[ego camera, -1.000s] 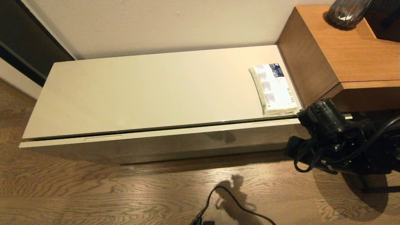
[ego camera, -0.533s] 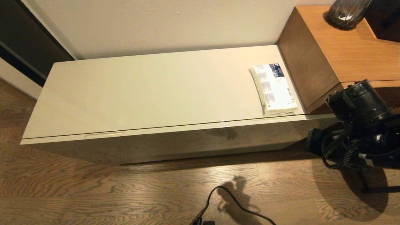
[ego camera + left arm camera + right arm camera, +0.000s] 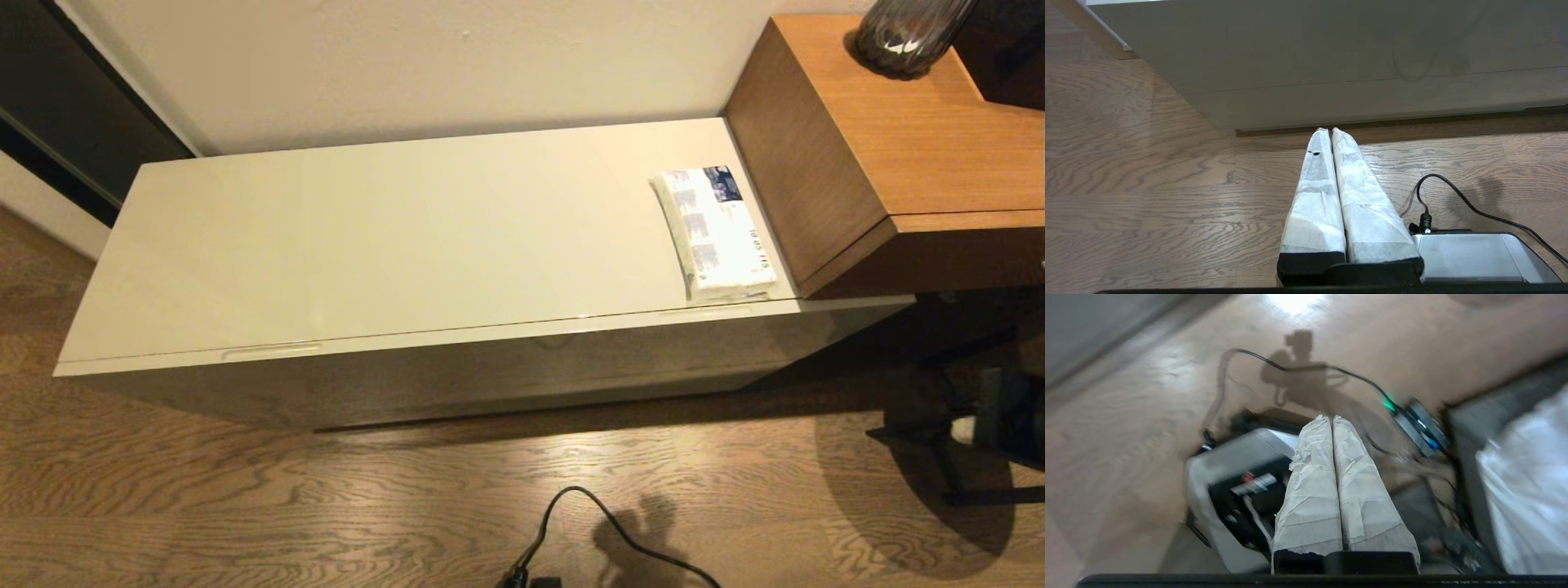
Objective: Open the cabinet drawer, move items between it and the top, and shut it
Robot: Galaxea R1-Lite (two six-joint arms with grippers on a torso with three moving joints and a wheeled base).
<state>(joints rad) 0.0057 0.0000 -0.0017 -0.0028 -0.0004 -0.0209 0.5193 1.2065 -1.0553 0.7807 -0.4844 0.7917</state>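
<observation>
The cabinet drawer [image 3: 490,363] sits flush under the top [image 3: 392,237], with no gap along its front edge; one slim recess [image 3: 269,352] shows near its left end. A white tissue pack with blue print [image 3: 717,231] lies at the right end of the top. Only my right gripper is in the head view, at the far right edge. My left gripper [image 3: 1328,130] hangs shut and empty over the wood floor, in front of the cabinet's lower front [image 3: 1331,81]. My right gripper [image 3: 1329,417] is also shut and empty, low over the floor and the robot's base [image 3: 1229,465].
A taller brown wooden unit [image 3: 898,147] abuts the cabinet's right end, with a dark vase [image 3: 906,33] on it. A black cable [image 3: 588,514] lies on the floor in front. The wall runs behind the cabinet, and a dark opening [image 3: 65,98] is at the far left.
The drawer, ajar with a dark gap a second ago, is now flush. My right arm has drawn back from the drawer's right end to the far right edge of the head view.
</observation>
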